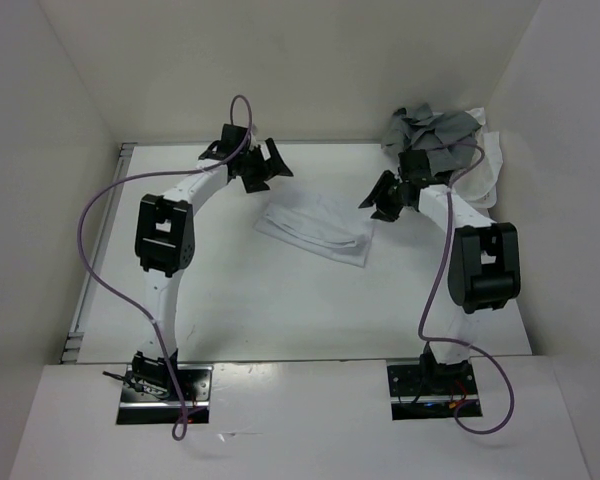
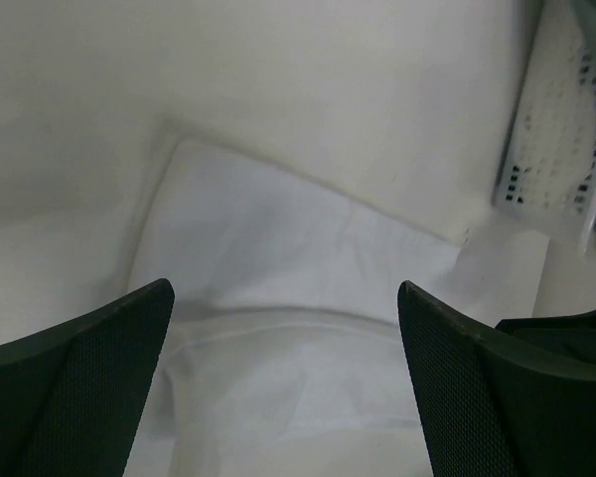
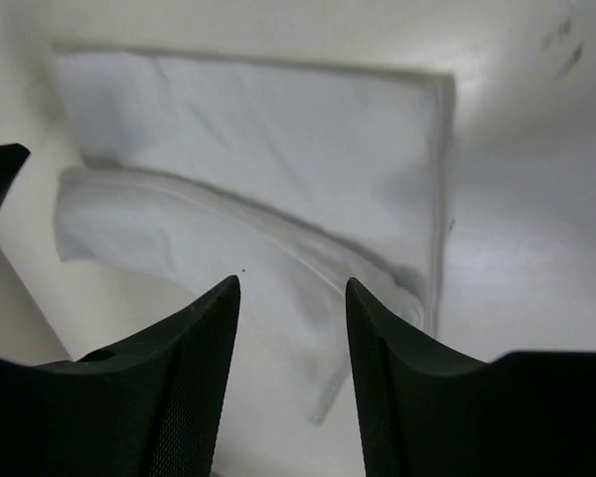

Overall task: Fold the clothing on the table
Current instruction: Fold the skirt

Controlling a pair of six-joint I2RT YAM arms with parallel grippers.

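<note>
One garment, left hand, right hand, one table

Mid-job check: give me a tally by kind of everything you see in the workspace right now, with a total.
White clothing: 1
Grey fabric heap: 1 (separate pieces cannot be told)
White perforated basket: 1
Tools: 2, the left tool and the right tool, both open and holding nothing
Total: 5
</note>
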